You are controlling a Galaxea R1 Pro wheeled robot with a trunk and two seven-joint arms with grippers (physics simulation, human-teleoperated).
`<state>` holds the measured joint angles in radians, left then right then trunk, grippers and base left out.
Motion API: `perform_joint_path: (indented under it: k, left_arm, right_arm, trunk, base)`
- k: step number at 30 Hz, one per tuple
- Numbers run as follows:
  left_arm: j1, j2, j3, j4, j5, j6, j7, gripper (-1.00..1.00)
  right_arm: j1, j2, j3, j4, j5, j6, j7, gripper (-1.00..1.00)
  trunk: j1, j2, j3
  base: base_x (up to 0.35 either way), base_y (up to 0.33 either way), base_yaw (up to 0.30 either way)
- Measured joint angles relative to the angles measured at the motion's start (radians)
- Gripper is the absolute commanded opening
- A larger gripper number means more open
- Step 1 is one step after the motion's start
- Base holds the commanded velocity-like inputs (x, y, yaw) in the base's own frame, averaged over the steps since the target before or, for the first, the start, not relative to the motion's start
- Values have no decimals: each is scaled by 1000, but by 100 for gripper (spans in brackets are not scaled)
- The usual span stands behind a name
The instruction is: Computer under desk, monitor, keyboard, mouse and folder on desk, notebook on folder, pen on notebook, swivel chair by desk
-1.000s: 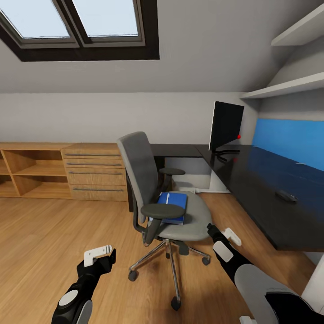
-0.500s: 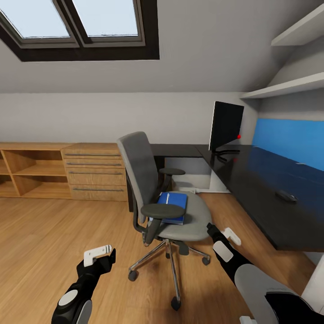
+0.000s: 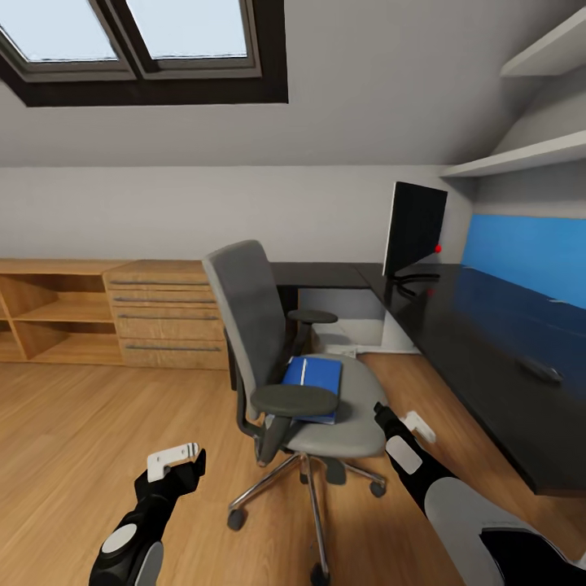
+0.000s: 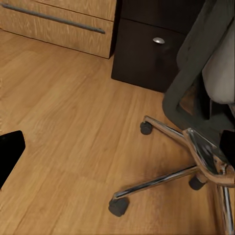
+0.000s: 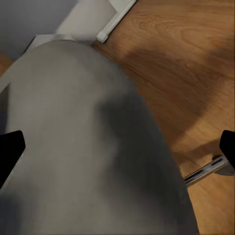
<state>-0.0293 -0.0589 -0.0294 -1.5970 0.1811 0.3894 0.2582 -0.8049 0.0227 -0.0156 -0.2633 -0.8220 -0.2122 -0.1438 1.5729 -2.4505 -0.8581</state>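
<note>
Both grippers hang empty, jaws spread: the right gripper just beside the swivel chair seat, the left gripper low over the floor. Ahead of the right jaws the folder lies on the seat, unmoved. Farther off, the monitor and mouse sit on the desk. A chair armrest crowds the reach.

Even daylight comes from the skylights; soft shadows lie under the swivel chair; wrist views look blurry.
</note>
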Motion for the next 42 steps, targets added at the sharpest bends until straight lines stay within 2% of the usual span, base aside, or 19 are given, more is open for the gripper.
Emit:
perform_joint_path:
  k: [4, 9, 18, 25, 29, 36, 42]
  left_arm:
    - [0, -2, 41, 0, 1, 0, 3, 100]
    - [0, -3, 64, 0, 2, -1, 2, 100]
    - [0, -4, 71, 0, 2, -2, 0, 100]
    - [0, -4, 74, -8, 2, -2, 0, 100]
    - [0, -4, 74, -16, 2, -2, 0, 100]
    - [1, -5, 74, -20, 3, -2, 0, 100]
    - [1, -5, 74, -20, 3, -2, 0, 100]
  right_arm:
    - [0, 0, 0, 1, 0, 1, -1, 100]
    - [0, -1, -1, 2, -1, 4, -2, 100]
    - [0, -2, -2, 4, -1, 6, -4, 100]
    - [0, -8, -47, 7, -4, 8, -9, 100]
    - [0, -17, -55, 9, -2, 9, -10, 100]
    - [0, -27, -84, 9, 3, 29, -10, 100]
    - [-1, -29, -90, -3, 13, 35, -10, 100]
  trunk:
    - [0, 0, 0]
    - [0, 0, 0]
    - [0, 0, 0]
    - [0, 0, 0]
    - [0, 0, 0]
    - [27, -49, -22]
    - [30, -51, -45]
  base:
    - [103, 0, 0]
    - [52, 0, 0]
    - [180, 0, 0]
    - [18, 0, 0]
    - [2, 0, 0]
    - [0, 0, 0]
    - [0, 0, 0]
